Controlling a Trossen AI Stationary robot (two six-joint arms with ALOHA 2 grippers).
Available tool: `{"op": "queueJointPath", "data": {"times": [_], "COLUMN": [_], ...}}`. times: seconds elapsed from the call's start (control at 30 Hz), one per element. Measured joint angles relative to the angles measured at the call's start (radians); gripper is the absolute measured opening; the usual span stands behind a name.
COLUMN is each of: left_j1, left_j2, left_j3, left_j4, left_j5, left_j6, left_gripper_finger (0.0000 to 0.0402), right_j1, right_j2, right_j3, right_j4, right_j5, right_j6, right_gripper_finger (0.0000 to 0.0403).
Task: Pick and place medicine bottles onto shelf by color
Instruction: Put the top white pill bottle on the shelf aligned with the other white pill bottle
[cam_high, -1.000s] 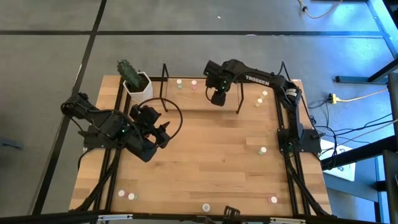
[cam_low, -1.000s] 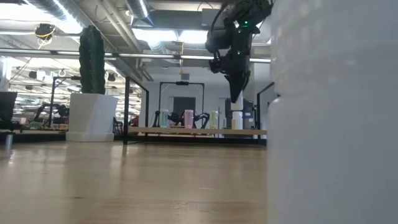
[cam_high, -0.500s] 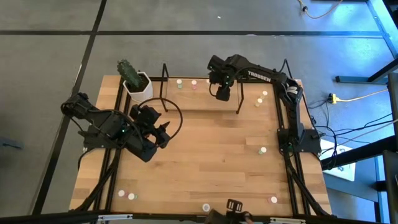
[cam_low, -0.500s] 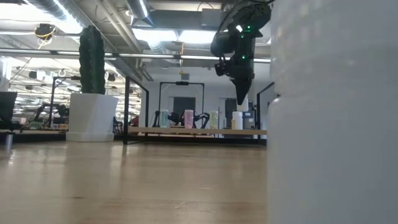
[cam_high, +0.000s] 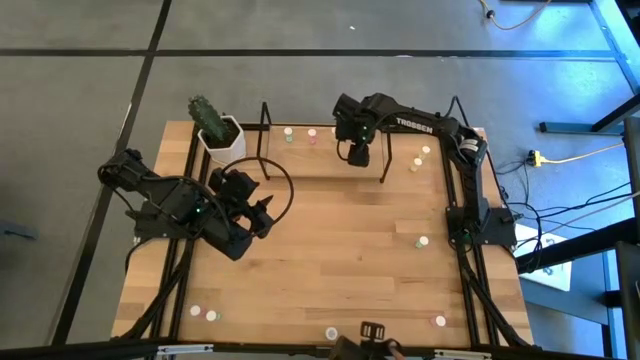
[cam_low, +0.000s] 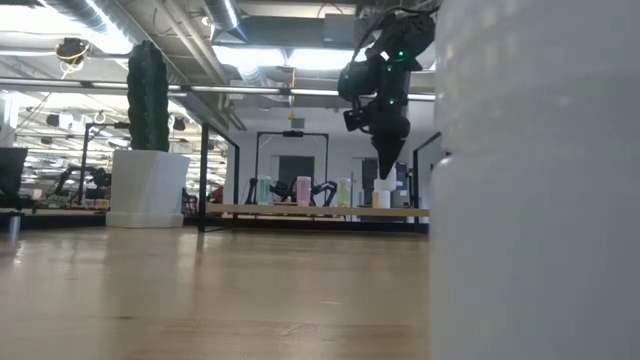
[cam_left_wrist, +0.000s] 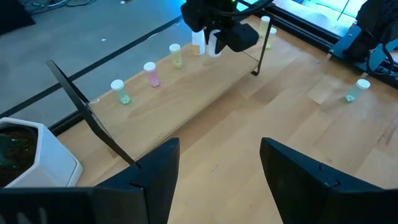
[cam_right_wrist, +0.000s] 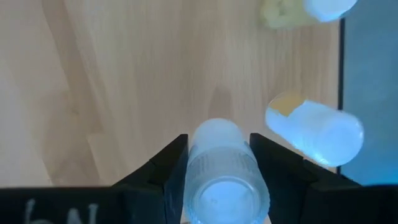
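The shelf (cam_high: 300, 158) stands at the table's far side, with green (cam_high: 288, 132), pink (cam_high: 312, 133) and yellow medicine bottles upright in a row on its wooden floor. My right gripper (cam_high: 357, 152) is over the shelf's right half, pointing down and shut on a whitish bottle (cam_right_wrist: 221, 180). In the low view this bottle (cam_low: 382, 196) sits level with the others in the row. My left gripper (cam_high: 265, 212) waits open and empty over the table's left middle. My right gripper pinches the whitish bottle by its two opposite sides (cam_right_wrist: 193, 168) just below the top, between its two fingers. The fingers come from above, pointing down. The bottle is upright, its base at the shelf floor; whether it rests there I cannot tell.
A white cactus pot (cam_high: 222, 138) stands left of the shelf. Two bottles (cam_high: 421, 157) stand right of the shelf, one (cam_high: 422, 241) at the table's right. Several more (cam_high: 203, 313) stand along the near edge. Black rails (cam_high: 470, 270) run along both sides.
My right gripper has gone a little toward the table's right edge and down toward the shelf floor, staying pointed down.
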Motion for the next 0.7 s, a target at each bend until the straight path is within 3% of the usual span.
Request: {"op": "queueJointPath", "data": {"times": [0.43,0.7], "left_j1": [0.000,0.000], "left_j2": [0.000,0.000], "left_j3": [0.000,0.000], "left_j4": [0.000,0.000], "left_j5": [0.000,0.000], "left_j6": [0.000,0.000], "left_gripper_finger": [0.0218,0.0218], "right_j1": [-0.006,-0.013], "right_j2": [0.000,0.000], "right_j3": [0.000,-0.001], "right_j4": [0.026,0.015], "right_j5": [0.000,0.003], "right_j6": [0.012,0.120], "right_gripper_finger": [0.0165,0.0165]}}
